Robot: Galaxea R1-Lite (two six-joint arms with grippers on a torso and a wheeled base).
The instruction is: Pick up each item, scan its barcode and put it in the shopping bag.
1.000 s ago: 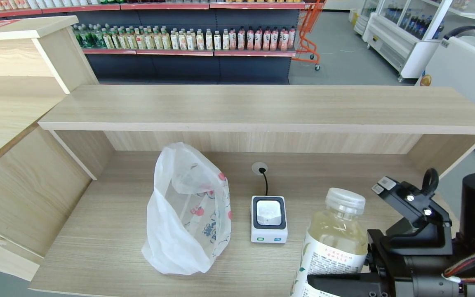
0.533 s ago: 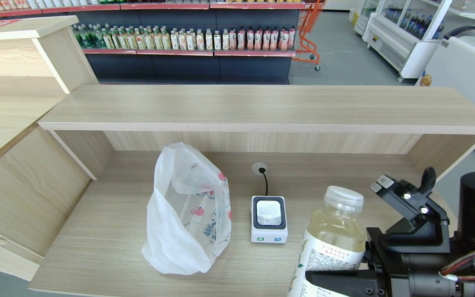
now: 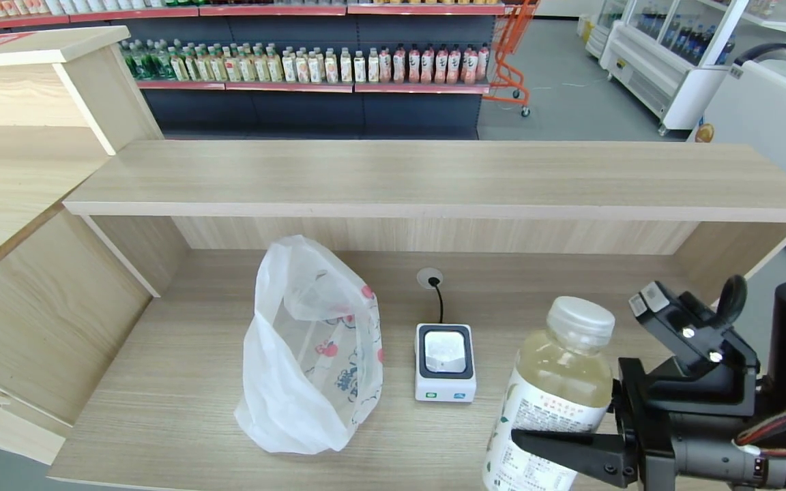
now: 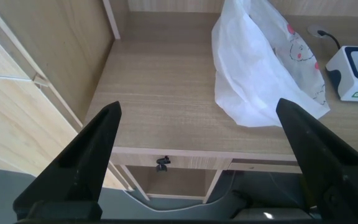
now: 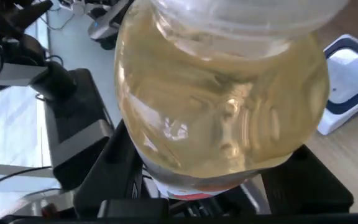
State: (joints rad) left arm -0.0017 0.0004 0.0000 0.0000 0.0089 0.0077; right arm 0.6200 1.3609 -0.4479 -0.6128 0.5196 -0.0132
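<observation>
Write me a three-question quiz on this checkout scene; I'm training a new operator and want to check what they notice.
1. True or false: the bottle, clamped in the right gripper, is inside the shopping bag.
2. Multiple choice: what sits between the shopping bag and the bottle in the head view?
A. the scanner
B. a basket
C. a cup
3. Short answer: is the left gripper open or shut?

Key: 1. False, it is held outside the bag. 2. A. 3. Open, with nothing between its fingers.
</observation>
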